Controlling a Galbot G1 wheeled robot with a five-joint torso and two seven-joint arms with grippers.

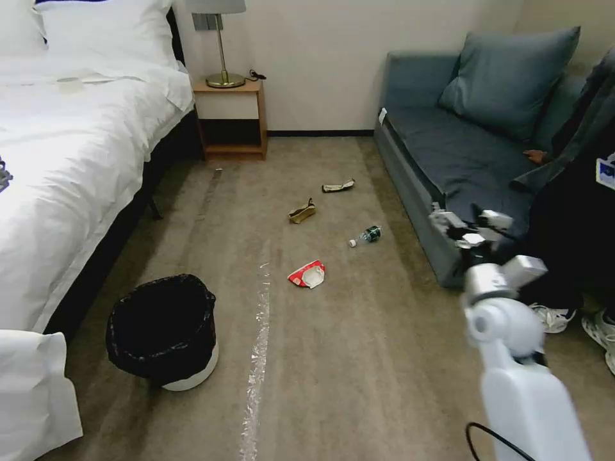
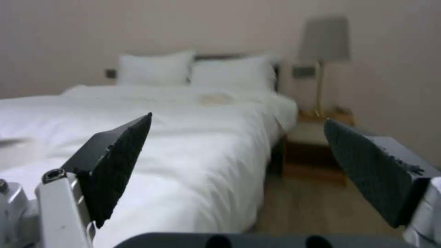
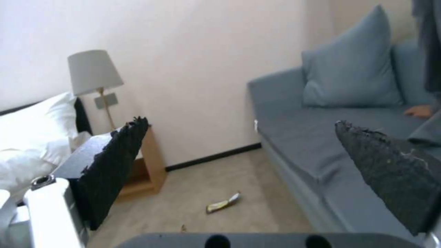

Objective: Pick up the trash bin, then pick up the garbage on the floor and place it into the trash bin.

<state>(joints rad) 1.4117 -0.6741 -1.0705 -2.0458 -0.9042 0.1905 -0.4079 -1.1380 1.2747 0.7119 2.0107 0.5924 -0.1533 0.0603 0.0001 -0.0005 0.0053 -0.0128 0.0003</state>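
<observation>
Trash bin (image 1: 162,331) seen standing on carpet beside bed (image 1: 70,166)
Right gripper (image 1: 472,228) is raised near sofa (image 1: 448,160), spread wide and empty (as is left gripper (image 2: 236,172)); carton (image 1: 307,274) is left on floor

1. Your head camera looks forward and down over the beige carpet floor (image 1: 359,358).
2. Your left wrist camera faces level across the white-sheeted bed (image 2: 184,144), close by.
3. Your right wrist camera faces the blue-grey fabric sofa (image 3: 321,144); all three views share the brass-stemmed table lamp (image 1: 221,45).
</observation>
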